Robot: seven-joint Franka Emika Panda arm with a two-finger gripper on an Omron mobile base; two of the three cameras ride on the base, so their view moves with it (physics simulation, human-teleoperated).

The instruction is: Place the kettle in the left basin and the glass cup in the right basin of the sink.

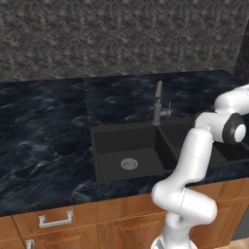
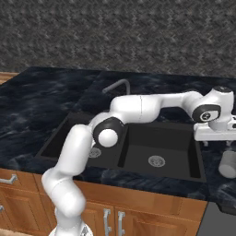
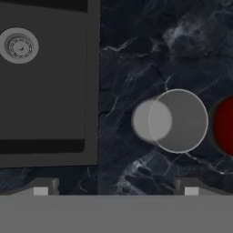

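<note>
From the right base view I see the arm reaching across the sink (image 2: 69, 131) to the counter (image 2: 41, 101) on its right side, with the gripper (image 2: 215, 144) hanging above the stone beyond the sink's rim. Its fingers are mostly lost behind the white hand, so I read their state from the hand view: the two tips sit far apart near the lower corners – jaws spread wide, nothing between them.

The glass cup (image 3: 168, 120) stands upright on the counter, seen from almost straight above in the hand view as a pale ring with its base showing through; I cannot make out its handle. In the right base view the same cup (image 2: 227, 164) is a pale shape cut by the right edge.

The kettle (image 3: 225, 125) is just beside the cup, on the side away from the sink – only a red arc of it shows, the rest cut off by the frame edge, and whether it touches the cup I cannot tell.

The right basin (image 2: 159, 147) lies open with its drain (image 2: 156, 161) plain to see. The left basin (image 1: 127, 148) is clear in the left base view, while in the right base view the arm covers much of it. The tap (image 1: 157, 104) stands behind the divider; the left base view hides the right basin behind the arm.
</note>
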